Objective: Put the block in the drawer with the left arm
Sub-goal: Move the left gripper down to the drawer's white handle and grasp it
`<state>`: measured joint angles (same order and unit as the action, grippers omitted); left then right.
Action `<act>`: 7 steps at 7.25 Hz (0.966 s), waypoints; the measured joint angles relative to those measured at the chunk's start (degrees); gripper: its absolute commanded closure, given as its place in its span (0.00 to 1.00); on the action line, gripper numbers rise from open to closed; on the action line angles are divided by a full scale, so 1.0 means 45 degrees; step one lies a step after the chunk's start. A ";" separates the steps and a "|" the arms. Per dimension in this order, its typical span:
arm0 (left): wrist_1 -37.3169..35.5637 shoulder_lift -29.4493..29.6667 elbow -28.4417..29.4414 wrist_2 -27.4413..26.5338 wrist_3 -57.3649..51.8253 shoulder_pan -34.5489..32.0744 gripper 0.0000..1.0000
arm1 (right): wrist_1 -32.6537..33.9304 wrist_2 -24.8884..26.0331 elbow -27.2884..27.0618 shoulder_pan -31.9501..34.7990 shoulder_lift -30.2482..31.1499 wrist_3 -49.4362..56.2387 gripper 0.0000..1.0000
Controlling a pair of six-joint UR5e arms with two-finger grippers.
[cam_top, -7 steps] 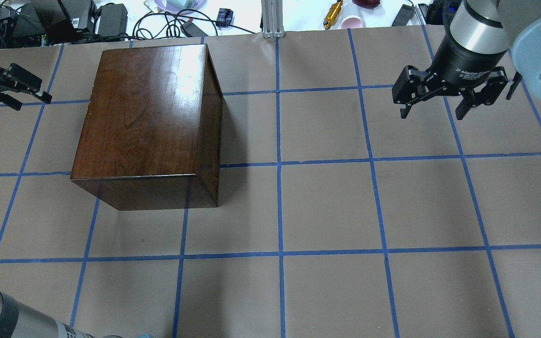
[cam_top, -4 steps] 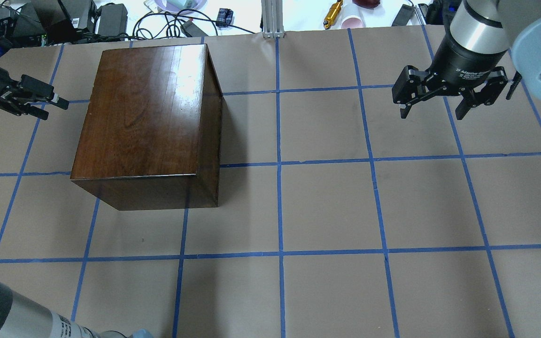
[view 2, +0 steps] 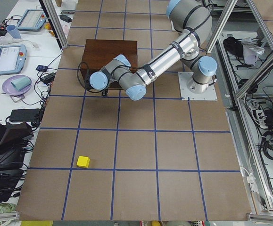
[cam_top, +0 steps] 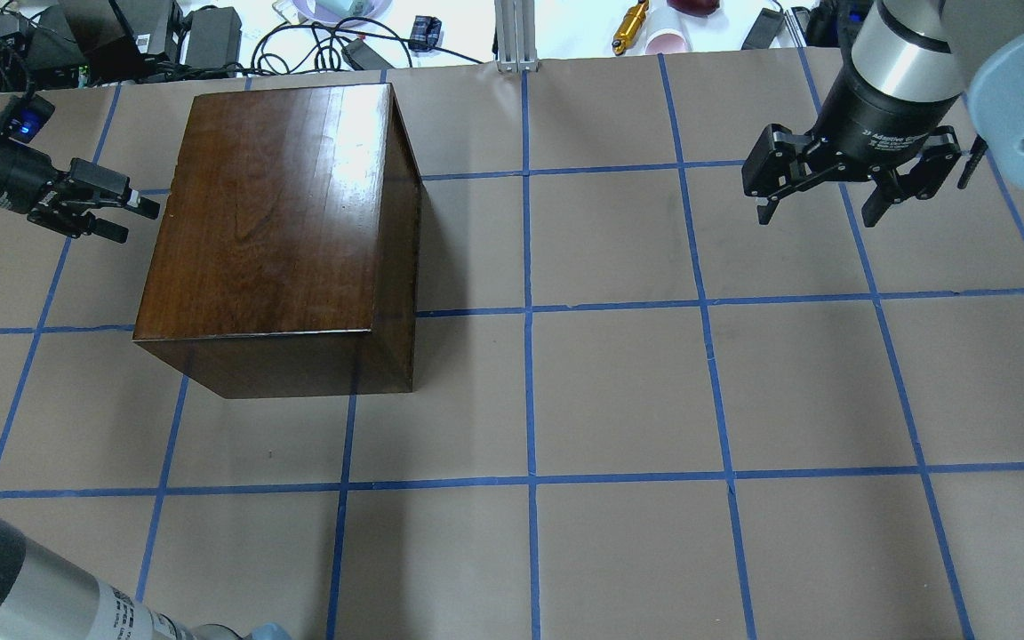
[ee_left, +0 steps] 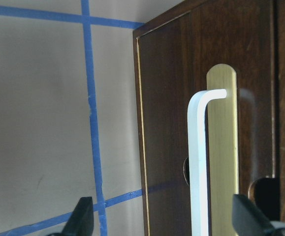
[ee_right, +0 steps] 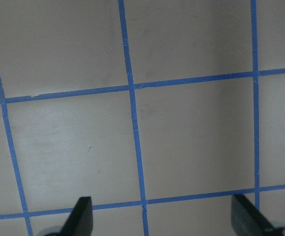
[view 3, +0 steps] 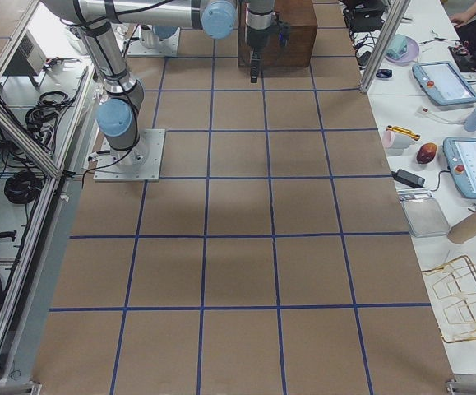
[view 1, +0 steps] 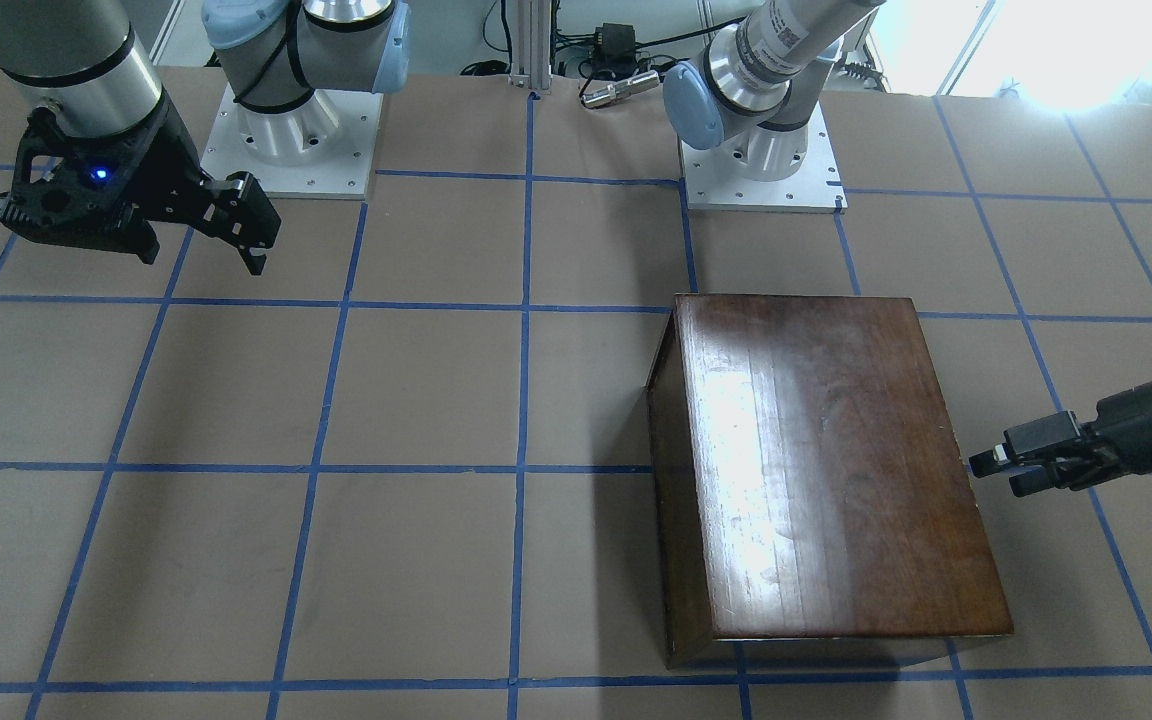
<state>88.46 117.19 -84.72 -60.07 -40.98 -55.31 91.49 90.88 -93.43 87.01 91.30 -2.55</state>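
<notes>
My left gripper [cam_top: 140, 224] is released and empty, and it points at the dark front of the drawer [ee_left: 164, 123]. The drawer sits shut in the wooden box [cam_top: 272, 213]. The block [view 2: 83, 161] rests on the table [cam_top: 619, 391], well apart behind this gripper. My right gripper [cam_top: 817, 218] hangs spread wide, empty, far from the box.

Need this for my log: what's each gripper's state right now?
Left gripper: open, holding nothing.
Right gripper: open, holding nothing.
</notes>
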 measured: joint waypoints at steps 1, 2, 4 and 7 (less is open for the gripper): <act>-0.0010 0.0079 -0.0090 0.0064 0.0008 -0.0044 0.00 | 0.0000 0.0000 0.0000 0.0000 0.0003 0.0000 0.00; -0.0017 0.0143 -0.0135 0.0091 0.0026 -0.0076 0.01 | 0.0000 0.0000 0.0000 0.0000 0.0001 0.0000 0.00; -0.0011 0.0196 -0.0167 0.0093 0.0100 -0.0158 0.02 | 0.0000 -0.0001 0.0000 0.0000 -0.0002 0.0000 0.00; -0.0033 0.0241 -0.0177 0.0065 0.0159 -0.0339 0.17 | 0.0000 0.0000 0.0000 0.0000 0.0003 0.0000 0.00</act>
<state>88.31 118.27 -85.51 -59.78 -40.26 -56.83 91.49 90.88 -93.43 87.01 91.32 -2.55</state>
